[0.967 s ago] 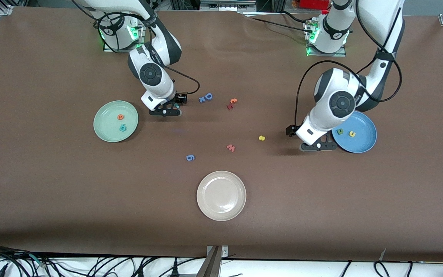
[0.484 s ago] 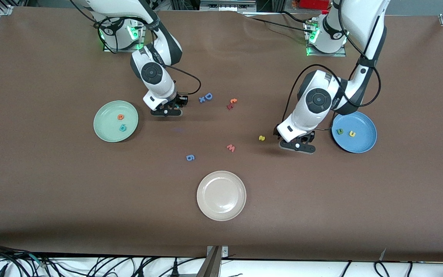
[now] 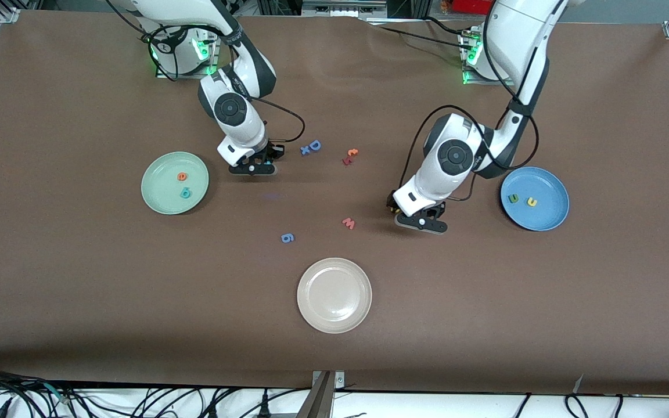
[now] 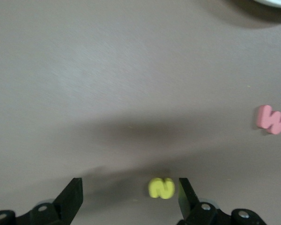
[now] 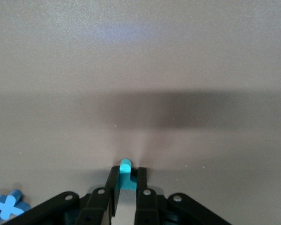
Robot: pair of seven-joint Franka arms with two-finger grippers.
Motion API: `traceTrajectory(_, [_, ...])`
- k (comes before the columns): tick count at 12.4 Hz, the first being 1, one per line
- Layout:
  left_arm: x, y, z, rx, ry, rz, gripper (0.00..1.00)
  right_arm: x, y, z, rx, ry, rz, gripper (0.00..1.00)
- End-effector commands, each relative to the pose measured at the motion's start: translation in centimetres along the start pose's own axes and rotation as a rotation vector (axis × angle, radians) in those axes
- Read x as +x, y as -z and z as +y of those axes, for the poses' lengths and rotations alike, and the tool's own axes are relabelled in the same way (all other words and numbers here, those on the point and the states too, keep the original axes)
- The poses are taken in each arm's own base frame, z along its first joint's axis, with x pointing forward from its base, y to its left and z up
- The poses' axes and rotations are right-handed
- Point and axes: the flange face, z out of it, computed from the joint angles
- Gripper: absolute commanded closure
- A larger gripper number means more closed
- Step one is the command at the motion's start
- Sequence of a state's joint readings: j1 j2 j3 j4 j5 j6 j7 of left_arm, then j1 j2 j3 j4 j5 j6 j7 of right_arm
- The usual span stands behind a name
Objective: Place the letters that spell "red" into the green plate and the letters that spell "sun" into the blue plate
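The green plate [image 3: 163,200] already holds the orange "e" [image 3: 182,176] and teal "d" [image 3: 185,192]; the blue plate [image 3: 548,217] holds the olive "n" [image 3: 513,198] and yellow "u" [image 3: 532,202]. Several letters remain, by my reckoning; the right gripper [image 5: 126,182] pinches the teal "r" [image 5: 125,166] at the table beside the green plate; the left gripper [image 4: 129,194], fingers spread, brackets the yellow "s" [image 4: 162,188] lying between the red "w" [image 3: 349,223] and the blue plate.

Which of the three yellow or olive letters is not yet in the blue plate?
The yellow "s", lying on the table between the left tool's open fingers. The other two already lie in the blue plate.

Brown table cover [image 3: 485,325], cables [image 3: 137,400] along near edge, even light.
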State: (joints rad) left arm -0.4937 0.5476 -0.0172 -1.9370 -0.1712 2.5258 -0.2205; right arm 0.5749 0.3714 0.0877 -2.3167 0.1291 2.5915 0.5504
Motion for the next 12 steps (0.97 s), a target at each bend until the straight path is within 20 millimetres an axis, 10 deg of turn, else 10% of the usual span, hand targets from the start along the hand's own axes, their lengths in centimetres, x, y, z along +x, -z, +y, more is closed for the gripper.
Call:
traceTrajectory(1, [0.3, -0.5, 0.8, -0.020, 0.098, 0.002, 0.10, -0.2, -0.1, -0.2, 0.006, -0.009, 0.010, 0.98])
traceTrajectory(7, [-0.6, -2.3, 2.5, -0.005, 0.161, -0.011, 0.16, 3.0, 5.9, 3.6, 0.000, 0.016, 0.027, 0.98])
traceTrajectory(12, [-0.9, -3.3, 2.0, 0.006, 0.151, -0.025, 0.30, 7.0, 10.5, 17.0, -0.020, 0.128, -0.057, 0.98])
